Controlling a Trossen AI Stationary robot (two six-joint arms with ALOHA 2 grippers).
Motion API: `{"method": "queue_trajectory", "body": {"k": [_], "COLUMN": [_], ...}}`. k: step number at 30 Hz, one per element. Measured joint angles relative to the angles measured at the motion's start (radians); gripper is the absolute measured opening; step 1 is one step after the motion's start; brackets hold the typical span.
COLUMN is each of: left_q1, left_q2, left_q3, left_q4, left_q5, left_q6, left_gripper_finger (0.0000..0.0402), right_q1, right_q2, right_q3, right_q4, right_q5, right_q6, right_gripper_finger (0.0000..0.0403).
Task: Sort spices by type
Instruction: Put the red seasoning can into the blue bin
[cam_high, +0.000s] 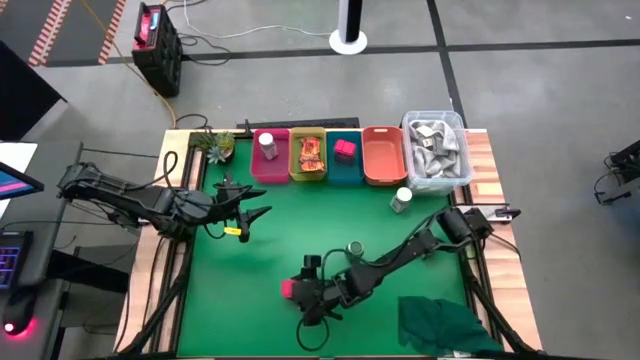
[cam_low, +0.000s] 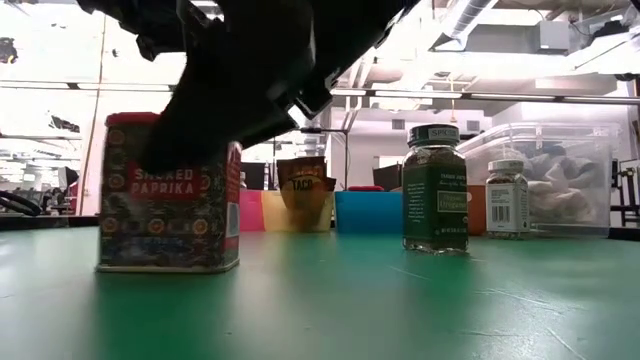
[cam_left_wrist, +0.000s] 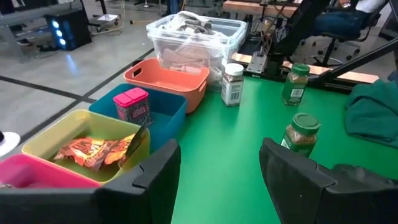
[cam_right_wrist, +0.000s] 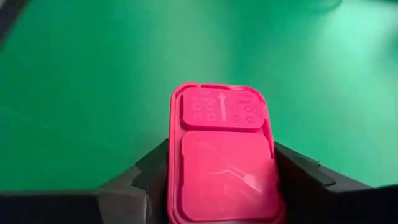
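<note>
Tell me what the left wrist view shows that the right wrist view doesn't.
Only the left wrist view shows the row of bins, with packets in the yellow bin and a pink box in the blue bin, plus the clear tub and three jars on the mat. Only the right wrist view shows the pink tin between the right hand's fingers. Both share the green mat.
</note>
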Motion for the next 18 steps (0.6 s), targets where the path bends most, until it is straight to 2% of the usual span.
{"method": "queue_trajectory", "body": {"k": [4, 7, 10, 13, 18], "left_q1": [0.000, 0.000, 0.000, 0.000, 0.000], "left_q2": [0.035, 0.107, 0.184, 0.246, 0.269], "left_q3": [0.000, 0.000, 0.000, 0.000, 0.000], "left_q4": [0.027, 0.085, 0.142, 0.239, 0.406], "left_q5": [-0.005, -0.023, -0.051, -0.123, -0.190], "left_q6": [-0.030, -0.003, 0.055, 0.128, 0.282], "left_gripper_finger": [0.0208, 0.0208, 0.0208, 0.0208, 0.0208], "right_q1": [-0.025, -0.054, -0.089, -0.130, -0.197], "right_q2": [-0.050, -0.129, -0.217, -0.293, -0.440], "right_q3": [-0.002, -0.002, 0.000, -0.008, -0.134], "right_q4": [-0.078, -0.162, -0.264, -0.352, -0.390], "right_q5": [-0.003, -0.002, 0.008, 0.016, 0.116], "right_q6": [-0.071, -0.123, -0.161, -0.174, -0.215], "right_gripper_finger": [0.0235, 0.0235, 0.0235, 0.0238, 0.0240]}}
